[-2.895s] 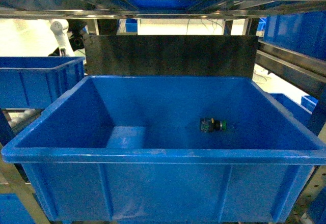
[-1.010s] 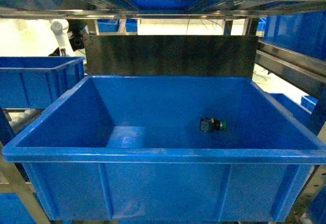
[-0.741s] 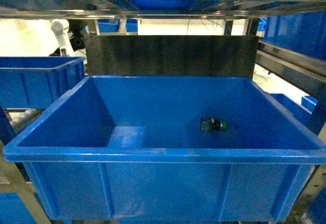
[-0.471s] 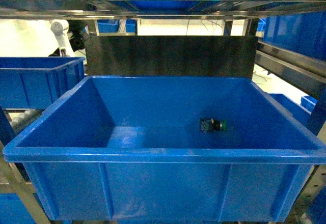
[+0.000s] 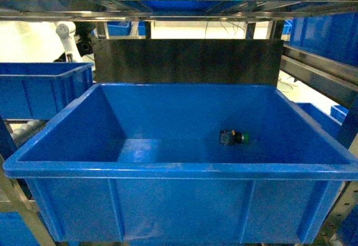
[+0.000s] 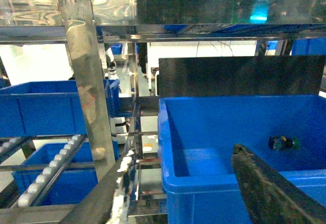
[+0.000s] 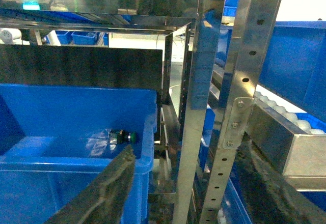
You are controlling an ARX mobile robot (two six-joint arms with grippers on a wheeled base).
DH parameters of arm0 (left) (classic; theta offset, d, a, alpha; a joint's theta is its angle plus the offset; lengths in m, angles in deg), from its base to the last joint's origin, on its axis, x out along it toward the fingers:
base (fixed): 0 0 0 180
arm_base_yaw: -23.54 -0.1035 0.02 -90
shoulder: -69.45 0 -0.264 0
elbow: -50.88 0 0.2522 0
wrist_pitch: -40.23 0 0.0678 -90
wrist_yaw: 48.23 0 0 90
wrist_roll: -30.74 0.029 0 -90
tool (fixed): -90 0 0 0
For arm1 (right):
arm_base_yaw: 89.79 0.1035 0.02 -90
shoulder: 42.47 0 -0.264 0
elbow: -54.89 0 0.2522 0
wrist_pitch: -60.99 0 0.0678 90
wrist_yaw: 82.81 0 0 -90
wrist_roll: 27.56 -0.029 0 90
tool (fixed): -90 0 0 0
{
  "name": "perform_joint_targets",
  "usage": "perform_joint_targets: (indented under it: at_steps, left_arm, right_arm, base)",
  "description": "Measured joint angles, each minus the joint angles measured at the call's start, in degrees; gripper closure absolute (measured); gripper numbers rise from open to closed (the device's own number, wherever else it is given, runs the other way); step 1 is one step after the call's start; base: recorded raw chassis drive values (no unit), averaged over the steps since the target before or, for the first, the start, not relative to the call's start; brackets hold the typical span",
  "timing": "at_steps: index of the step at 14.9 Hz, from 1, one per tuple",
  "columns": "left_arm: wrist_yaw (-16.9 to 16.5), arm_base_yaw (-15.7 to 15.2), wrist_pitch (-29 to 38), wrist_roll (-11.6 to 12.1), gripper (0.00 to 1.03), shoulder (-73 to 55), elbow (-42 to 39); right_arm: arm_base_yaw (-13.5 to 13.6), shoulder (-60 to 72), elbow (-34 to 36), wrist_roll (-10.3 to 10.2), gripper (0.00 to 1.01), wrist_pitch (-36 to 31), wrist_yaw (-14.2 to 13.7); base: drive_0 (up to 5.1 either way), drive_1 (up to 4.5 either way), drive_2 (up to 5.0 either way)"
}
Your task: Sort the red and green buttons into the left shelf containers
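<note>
A large blue container (image 5: 179,170) fills the head view on the shelf. On its floor, right of centre, lies a green button (image 5: 234,137) on its side, with a black body and a green head. The same green button (image 6: 283,143) shows in the left wrist view and again (image 7: 124,137) in the right wrist view. No red button is in view. My left gripper (image 6: 183,152) is open and empty, outside the container's front left corner (image 6: 204,179). My right gripper (image 7: 186,150) is open and empty, straddling a steel upright beside the container's right rim (image 7: 147,147). Neither gripper appears in the head view.
A second blue bin (image 5: 39,89) sits to the left on roller tracks (image 6: 46,173). Steel shelf uprights (image 6: 84,81) (image 7: 204,107) flank the container. A dark panel (image 5: 187,61) stands behind it, a steel shelf (image 5: 179,5) runs overhead, and more blue bins (image 5: 324,33) are at the right.
</note>
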Motion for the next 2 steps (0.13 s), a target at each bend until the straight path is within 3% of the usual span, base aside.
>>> perform_joint_targets:
  at_steps: [2]
  left_arm:
    - [0.00,0.00,0.00,0.00,0.11,0.00,0.00]
  right_arm:
    - [0.00,0.00,0.00,0.00,0.07,0.00,0.00]
  base:
    - [0.0,0.00,0.0]
